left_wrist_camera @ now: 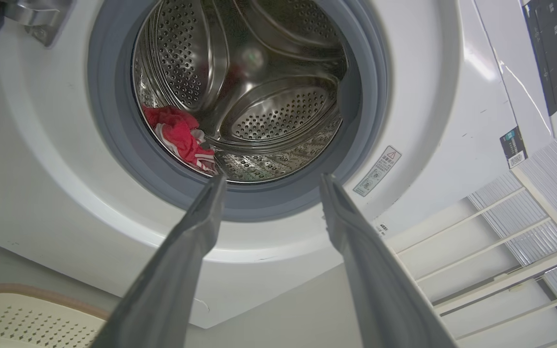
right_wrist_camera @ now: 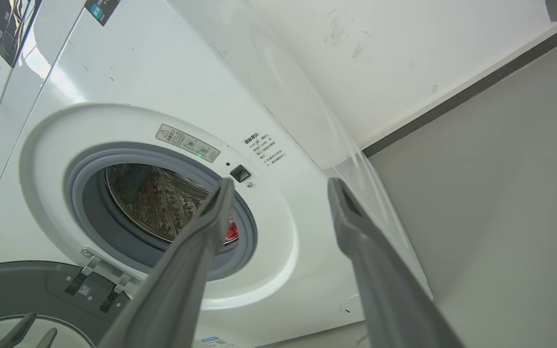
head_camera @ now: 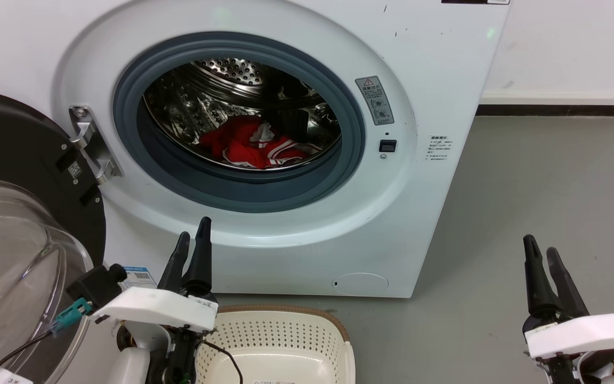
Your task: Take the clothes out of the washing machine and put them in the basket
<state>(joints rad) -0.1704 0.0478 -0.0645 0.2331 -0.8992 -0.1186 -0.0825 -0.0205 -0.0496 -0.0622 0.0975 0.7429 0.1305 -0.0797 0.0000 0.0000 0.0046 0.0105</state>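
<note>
The white washing machine (head_camera: 435, 80) stands with its round door swung open to the left. Red clothes (head_camera: 251, 146) with white stripe trim lie in a heap on the bottom of the steel drum, also seen as clothes (left_wrist_camera: 179, 137) and clothes (right_wrist_camera: 231, 231). The cream perforated basket (head_camera: 285, 310) sits on the floor just below the machine's front, its corner showing as basket (left_wrist_camera: 27, 319). My left gripper (head_camera: 194, 228) is open and holds nothing, low in front of the drum opening beside the basket. My right gripper (head_camera: 540, 244) is open over bare floor, right of the machine.
The black-rimmed glass door (head_camera: 14, 224) juts out at the left, close to my left arm. Grey floor (head_camera: 525, 186) stretches right of the machine to a white wall with dark skirting (head_camera: 557, 109). A white slatted frame (left_wrist_camera: 501, 251) shows beside the machine in the left wrist view.
</note>
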